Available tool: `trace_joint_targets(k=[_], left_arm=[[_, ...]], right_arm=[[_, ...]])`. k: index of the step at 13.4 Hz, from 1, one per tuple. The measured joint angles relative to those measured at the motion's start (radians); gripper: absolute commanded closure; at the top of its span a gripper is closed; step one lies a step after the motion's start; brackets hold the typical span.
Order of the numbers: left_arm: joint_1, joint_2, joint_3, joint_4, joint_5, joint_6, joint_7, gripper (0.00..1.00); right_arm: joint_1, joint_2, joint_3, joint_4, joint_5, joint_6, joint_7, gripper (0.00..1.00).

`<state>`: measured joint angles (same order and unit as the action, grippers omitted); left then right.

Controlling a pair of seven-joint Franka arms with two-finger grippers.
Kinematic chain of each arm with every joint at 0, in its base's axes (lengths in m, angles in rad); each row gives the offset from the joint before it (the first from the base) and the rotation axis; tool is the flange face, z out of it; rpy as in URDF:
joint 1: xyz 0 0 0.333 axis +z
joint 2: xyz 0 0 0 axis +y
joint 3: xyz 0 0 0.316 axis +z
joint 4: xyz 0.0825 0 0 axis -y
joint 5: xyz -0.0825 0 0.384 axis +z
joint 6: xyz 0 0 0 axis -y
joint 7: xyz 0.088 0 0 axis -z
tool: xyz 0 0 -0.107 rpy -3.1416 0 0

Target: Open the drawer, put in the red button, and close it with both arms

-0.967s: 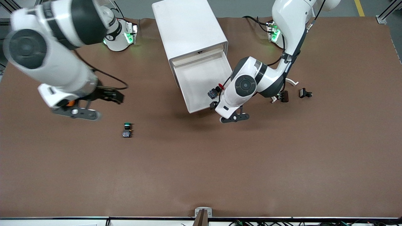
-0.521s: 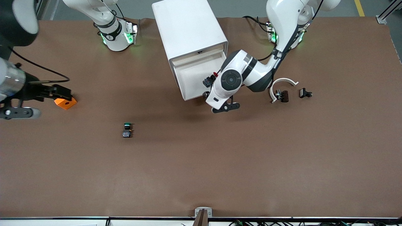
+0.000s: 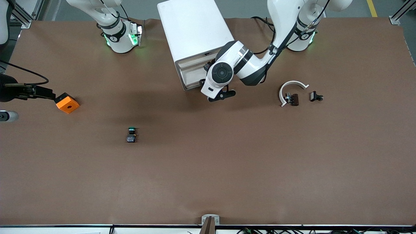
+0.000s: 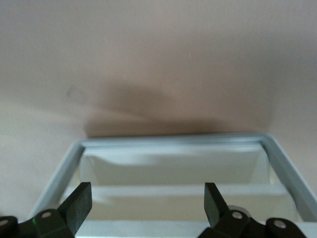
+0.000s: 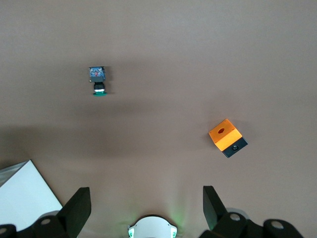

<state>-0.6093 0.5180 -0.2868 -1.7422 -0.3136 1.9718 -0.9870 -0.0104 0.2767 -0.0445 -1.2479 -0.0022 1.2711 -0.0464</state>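
Note:
The white cabinet [image 3: 195, 29] stands at the robots' side of the table, and its drawer [image 3: 191, 78] sticks out only a little. My left arm's wrist [image 3: 221, 74] is against the drawer's front. The left gripper [image 4: 146, 198] hangs over the drawer [image 4: 173, 168], open with nothing between its fingers. The red button is hidden; the part of the drawer that shows is bare. My right gripper [image 5: 146, 201] is high over the right arm's end of the table, open and empty. In the front view it [image 3: 39, 92] shows at the picture's edge beside an orange block [image 3: 67, 103].
A green-capped button [image 3: 131, 135] lies on the brown table, nearer the front camera than the cabinet. The orange block [image 5: 227, 138] rests toward the right arm's end. A white curved piece [image 3: 292, 85] and two small dark clips [image 3: 316, 96] lie toward the left arm's end.
The drawer has slid from wide open to nearly closed, with the left arm's hand moving in with it. The right arm has swung up and away toward its end of the table.

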Motion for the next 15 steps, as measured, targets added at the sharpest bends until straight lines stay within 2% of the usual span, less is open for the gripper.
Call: trace_joint_targets(k=[5, 10, 12, 15], left_arm=[[-0.023, 0.025, -0.017, -0.001, -0.115, -0.016, -0.043, 0.00], [-0.003, 0.037, 0.006, 0.021, -0.187, -0.012, -0.115, 0.00], [0.009, 0.036, 0.060, 0.063, -0.178, -0.013, -0.123, 0.00], [0.056, 0.034, 0.148, 0.131, -0.045, -0.051, -0.123, 0.00]], right_arm=[[-0.027, 0.000, 0.000, -0.006, 0.000, 0.002, -0.026, 0.00], [-0.027, -0.003, 0.001, -0.006, 0.000, -0.010, -0.012, 0.00], [-0.027, -0.008, 0.002, -0.006, 0.000, -0.010, -0.009, 0.00], [-0.027, -0.036, 0.010, -0.005, 0.000, -0.047, -0.008, 0.00]])
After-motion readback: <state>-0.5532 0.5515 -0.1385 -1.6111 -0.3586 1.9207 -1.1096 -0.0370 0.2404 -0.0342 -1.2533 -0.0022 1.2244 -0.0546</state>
